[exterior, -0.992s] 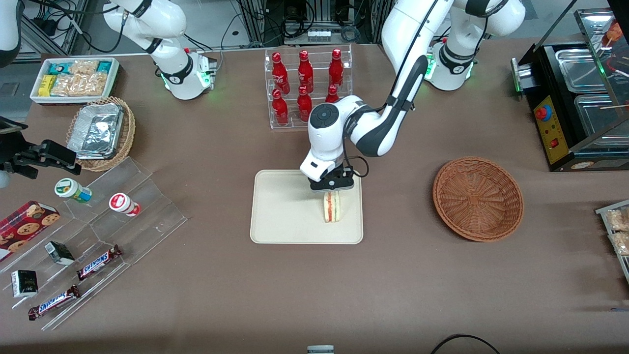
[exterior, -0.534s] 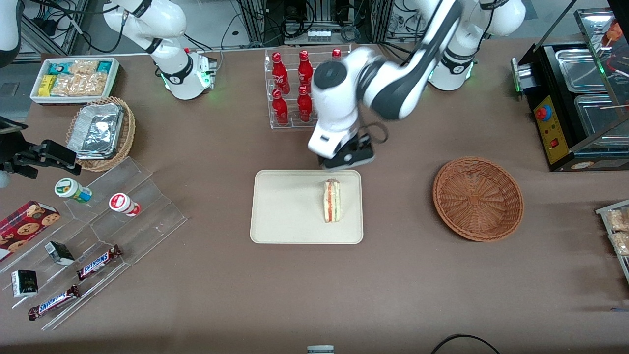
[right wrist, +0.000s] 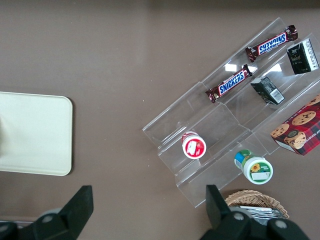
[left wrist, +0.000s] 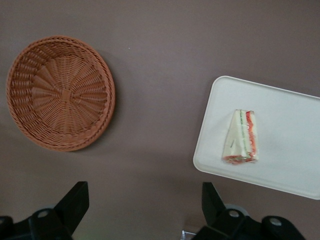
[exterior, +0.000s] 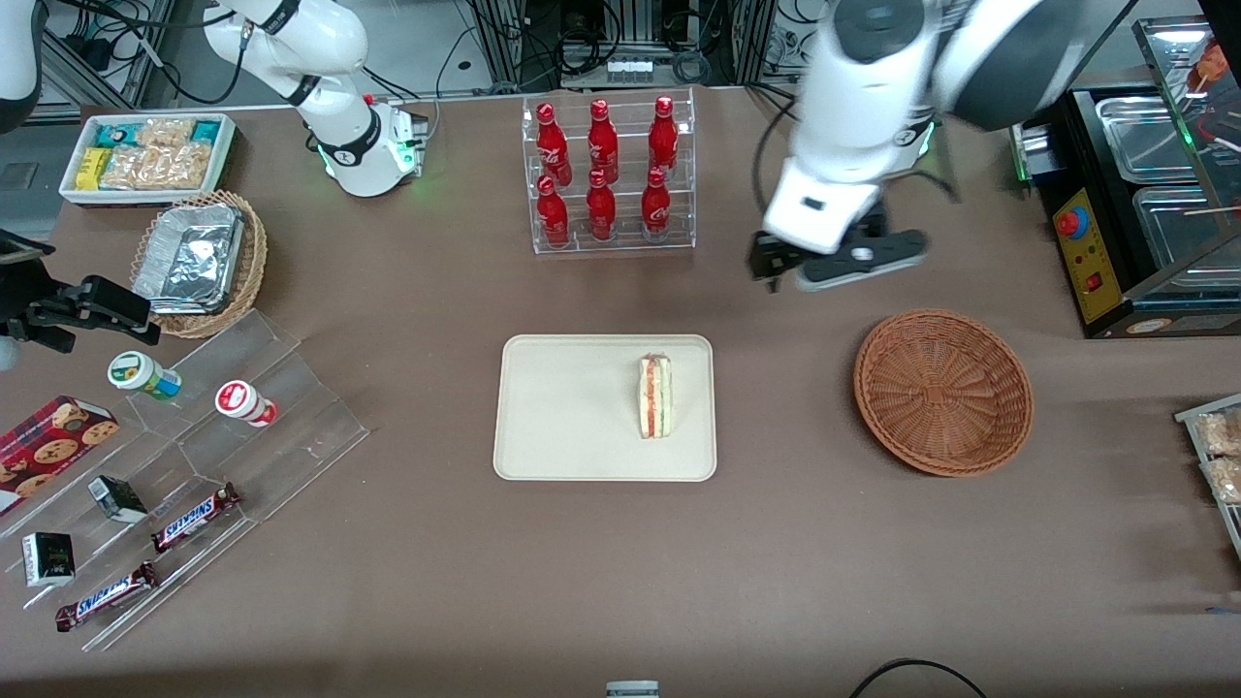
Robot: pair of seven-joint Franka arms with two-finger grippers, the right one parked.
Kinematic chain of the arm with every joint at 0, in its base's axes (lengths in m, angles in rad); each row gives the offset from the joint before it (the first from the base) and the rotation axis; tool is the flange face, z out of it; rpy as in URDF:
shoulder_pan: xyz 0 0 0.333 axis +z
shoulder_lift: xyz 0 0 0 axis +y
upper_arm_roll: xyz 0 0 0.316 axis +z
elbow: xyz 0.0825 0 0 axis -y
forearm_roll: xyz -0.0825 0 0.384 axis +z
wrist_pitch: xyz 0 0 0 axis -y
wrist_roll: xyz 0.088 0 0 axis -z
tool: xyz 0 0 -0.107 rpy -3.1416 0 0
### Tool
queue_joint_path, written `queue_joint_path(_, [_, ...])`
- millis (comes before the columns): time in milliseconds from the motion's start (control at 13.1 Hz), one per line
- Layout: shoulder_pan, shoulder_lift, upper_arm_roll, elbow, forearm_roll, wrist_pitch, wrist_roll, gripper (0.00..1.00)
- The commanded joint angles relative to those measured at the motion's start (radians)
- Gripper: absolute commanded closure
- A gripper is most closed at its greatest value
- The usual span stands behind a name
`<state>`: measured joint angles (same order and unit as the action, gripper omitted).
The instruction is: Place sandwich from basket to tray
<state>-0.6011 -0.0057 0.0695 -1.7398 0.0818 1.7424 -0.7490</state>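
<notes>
High above the brown table [exterior: 407,543], between the bottle rack and the basket, hangs the left arm's gripper [exterior: 836,267], its two fingers [left wrist: 75,202] spread wide with nothing between them, which I take to mean the carrying is done and the arm is lifted well clear so as not to knock anything. Nearest to it, a little nearer the front camera, sits the one round reddish-brown basket [exterior: 942,392], bare inside, as it ought to be once its load is gone. Farther toward the parked arm's end lies the single cream tray [exterior: 562,407], and on it the one sandwich [exterior: 654,395], resting on its side near the tray's basket-ward edge, red and green layers showing along one face; it appears to lie wholly within the rim. Farther from the front camera than the tray stands a clear rack [exterior: 609,174] holding six red bottles [exterior: 602,136], in two rows of three.
</notes>
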Motion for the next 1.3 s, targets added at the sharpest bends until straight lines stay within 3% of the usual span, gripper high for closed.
queue_joint_path(0, [0.107, -0.091, -0.011, -0.055, -0.048, -0.035, 0.169, 0.0])
queue_joint_path(381, [0.185, -0.218, 0.027, -0.151, -0.048, -0.067, 0.246, 0.0])
queue_joint_path(610, [0.248, -0.229, 0.058, -0.15, -0.048, -0.092, 0.39, 0.0])
queue_joint_path(915, [0.388, -0.215, 0.026, -0.106, -0.051, -0.118, 0.56, 0.0])
queue_joint_path(1220, [0.523, -0.119, -0.107, 0.021, -0.137, -0.133, 0.565, 0.0])
